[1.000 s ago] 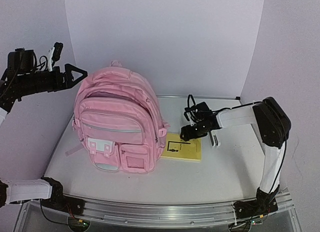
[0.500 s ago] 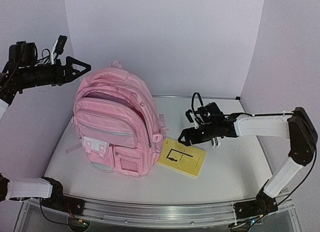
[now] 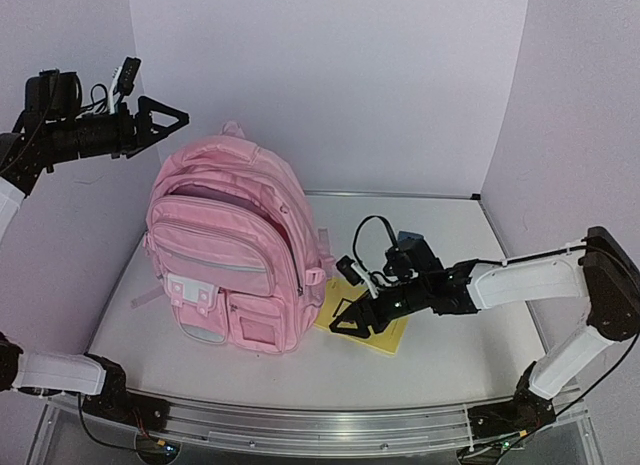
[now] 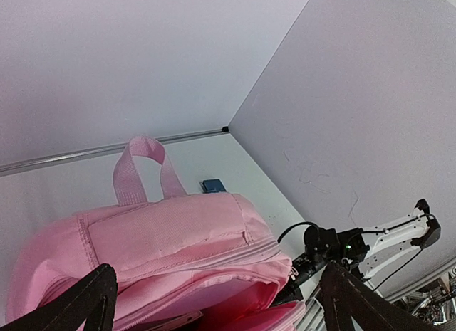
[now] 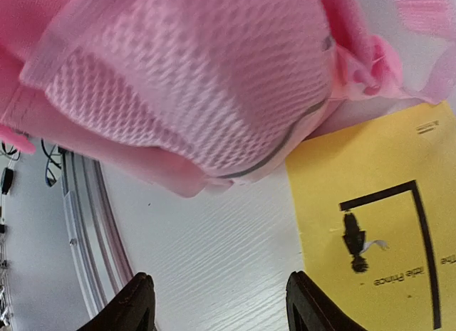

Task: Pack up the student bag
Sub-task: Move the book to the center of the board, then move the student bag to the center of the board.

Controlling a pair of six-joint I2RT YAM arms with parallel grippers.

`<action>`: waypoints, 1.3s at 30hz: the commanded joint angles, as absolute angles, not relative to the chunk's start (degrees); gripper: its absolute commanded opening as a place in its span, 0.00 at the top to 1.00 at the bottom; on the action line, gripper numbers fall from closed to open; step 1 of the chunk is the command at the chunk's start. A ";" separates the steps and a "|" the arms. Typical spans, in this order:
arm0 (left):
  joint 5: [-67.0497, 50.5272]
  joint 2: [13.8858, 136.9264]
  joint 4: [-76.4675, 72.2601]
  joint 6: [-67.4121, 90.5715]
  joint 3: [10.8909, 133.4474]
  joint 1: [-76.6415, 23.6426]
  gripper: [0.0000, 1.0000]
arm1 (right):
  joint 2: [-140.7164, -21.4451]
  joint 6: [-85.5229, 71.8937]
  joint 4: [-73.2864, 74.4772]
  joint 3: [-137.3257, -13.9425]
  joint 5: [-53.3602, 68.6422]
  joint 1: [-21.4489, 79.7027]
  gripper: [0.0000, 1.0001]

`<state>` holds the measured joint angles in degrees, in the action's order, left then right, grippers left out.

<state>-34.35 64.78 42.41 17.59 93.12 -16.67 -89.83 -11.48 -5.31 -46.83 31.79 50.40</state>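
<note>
We saw the bag (image 3: 235, 255) standing upright, handle on top, pockets facing the arms. The right gripper (image 3: 340, 321) had moved toward the bag over the book (image 3: 392, 335), jaws parted and empty. The left gripper (image 3: 172, 116), above the bag, gaped wide.

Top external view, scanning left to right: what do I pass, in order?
In order: left arm → student bag → yellow book → right arm's white forearm. The right arm's jaws overlap the book, so I leave them out.

The student bag (image 3: 235, 255) is stood upright on the table (image 3: 450, 365); a book (image 3: 392, 335) is laid flat just right of it, under the right gripper (image 3: 345, 320).
</note>
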 commanded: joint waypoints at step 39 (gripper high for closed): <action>-34.56 80.48 39.34 15.45 108.39 -27.00 0.01 | -106.47 -17.76 -29.42 -64.31 2.10 65.85 0.08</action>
